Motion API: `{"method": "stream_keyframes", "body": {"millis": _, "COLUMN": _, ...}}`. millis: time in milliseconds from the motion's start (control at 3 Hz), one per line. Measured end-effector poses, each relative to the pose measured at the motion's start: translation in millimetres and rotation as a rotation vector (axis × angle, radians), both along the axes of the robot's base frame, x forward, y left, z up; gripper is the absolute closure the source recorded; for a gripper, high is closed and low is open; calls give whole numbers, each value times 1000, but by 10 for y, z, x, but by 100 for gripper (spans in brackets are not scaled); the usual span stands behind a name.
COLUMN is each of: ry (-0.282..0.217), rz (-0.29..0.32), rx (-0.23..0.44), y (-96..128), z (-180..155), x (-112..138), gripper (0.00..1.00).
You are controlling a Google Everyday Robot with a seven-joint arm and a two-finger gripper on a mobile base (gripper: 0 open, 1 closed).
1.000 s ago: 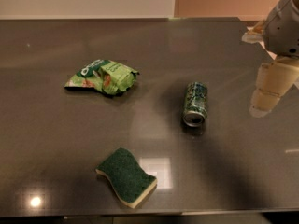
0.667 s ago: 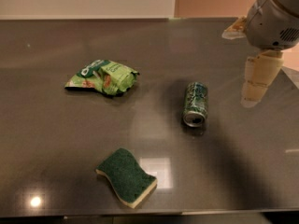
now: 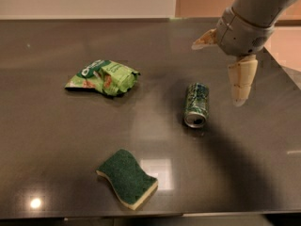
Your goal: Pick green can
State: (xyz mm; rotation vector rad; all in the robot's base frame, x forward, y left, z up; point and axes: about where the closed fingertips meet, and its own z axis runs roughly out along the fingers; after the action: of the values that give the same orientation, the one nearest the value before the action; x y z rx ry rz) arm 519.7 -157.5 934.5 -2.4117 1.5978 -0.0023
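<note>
Dark green metal with light markings and silver ends: the green can [image 3: 196, 104] lies on its side right of centre in the frame. Its long axis runs roughly up and down the picture, and one silver end faces the lower edge. It rests on the dark glossy table [image 3: 51, 131], well apart from the light-green snack bag [image 3: 103, 77] at upper left and the green sponge [image 3: 128, 178] at lower centre.

Your gripper [image 3: 216, 74] hangs in the upper right, above and to the right of the can, not touching it. Its two pale fingers [image 3: 242, 79] are spread wide with nothing between them.

Expect the can to be light, stiff at its ends but easy to dent along the thin wall, and smooth enough to slip. Lying on its side, it will likely roll left or right if nudged. You would do best to bring the fingers down on either side of the body at mid-length and close across the round wall, squarely and gently.
</note>
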Motion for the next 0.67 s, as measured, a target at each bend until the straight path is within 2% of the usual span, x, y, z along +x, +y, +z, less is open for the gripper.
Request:
{"method": "stream_keyframes", "body": {"millis": 333, "ry": 29, "rz": 188, "rx": -55, "y": 81, "z": -322, "x": 38, "gripper": 0}}
{"method": "stream_keyframes", "body": {"millis": 667, "ry": 58, "rz": 352, "rx": -111, "y": 100, "z": -638, "x": 30, "gripper": 0}}
